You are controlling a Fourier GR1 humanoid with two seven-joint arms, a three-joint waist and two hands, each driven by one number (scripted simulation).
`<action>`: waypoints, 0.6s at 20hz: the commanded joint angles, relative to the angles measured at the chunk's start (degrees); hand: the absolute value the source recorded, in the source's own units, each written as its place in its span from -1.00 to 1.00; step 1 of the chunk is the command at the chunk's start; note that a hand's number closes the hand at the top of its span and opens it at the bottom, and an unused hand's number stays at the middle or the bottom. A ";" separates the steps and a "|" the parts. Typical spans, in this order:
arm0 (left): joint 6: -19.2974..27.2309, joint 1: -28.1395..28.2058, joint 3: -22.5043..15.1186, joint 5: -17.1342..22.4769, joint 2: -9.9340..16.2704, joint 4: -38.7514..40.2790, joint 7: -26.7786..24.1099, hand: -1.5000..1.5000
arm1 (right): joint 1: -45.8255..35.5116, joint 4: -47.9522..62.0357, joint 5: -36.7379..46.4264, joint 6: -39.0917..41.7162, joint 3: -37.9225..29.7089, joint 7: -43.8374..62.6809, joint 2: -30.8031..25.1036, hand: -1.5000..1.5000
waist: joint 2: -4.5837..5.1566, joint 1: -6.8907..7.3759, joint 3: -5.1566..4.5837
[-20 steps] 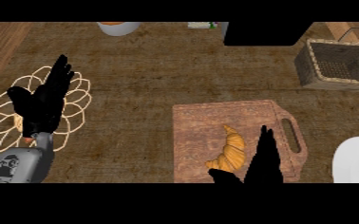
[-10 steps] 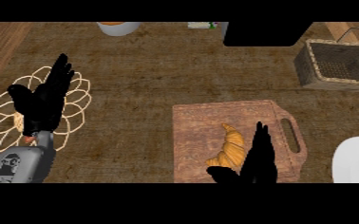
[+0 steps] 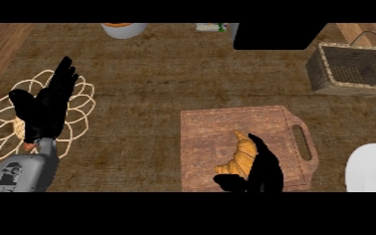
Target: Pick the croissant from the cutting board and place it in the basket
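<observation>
A golden croissant lies on the brown cutting board at the lower middle of the head view. My right hand comes in from the lower edge and lies over the croissant's right side, fingers curling in around it, thumb near its lower end. The hand hides part of the croissant. A wicker basket stands at the right edge, beyond the board. My left hand rests open at the left, fingers up, above a wire trivet.
A white bowl sits at the back edge. A black block stands at the back right beside the basket. A white plate shows at the lower right edge.
The right hand has moved a little lower and left, closer along the croissant. The left hand has hardly moved.
</observation>
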 commanded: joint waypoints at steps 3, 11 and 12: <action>-0.28 -2.03 0.88 -0.74 -0.09 0.53 1.63 0.00 | -1.28 7.37 -2.59 1.49 0.36 -2.78 0.75 1.00 | 0.74 0.22 0.62; -2.25 -0.81 1.64 -0.37 -0.57 0.55 0.86 0.00 | -4.42 9.48 -5.92 -2.97 0.74 -3.81 0.74 1.00 | 0.75 0.34 0.62; -1.46 -1.07 2.03 -1.05 -1.15 2.59 -1.89 0.00 | -0.61 10.34 -5.19 -6.23 3.01 -4.09 0.74 1.00 | 0.79 0.14 0.61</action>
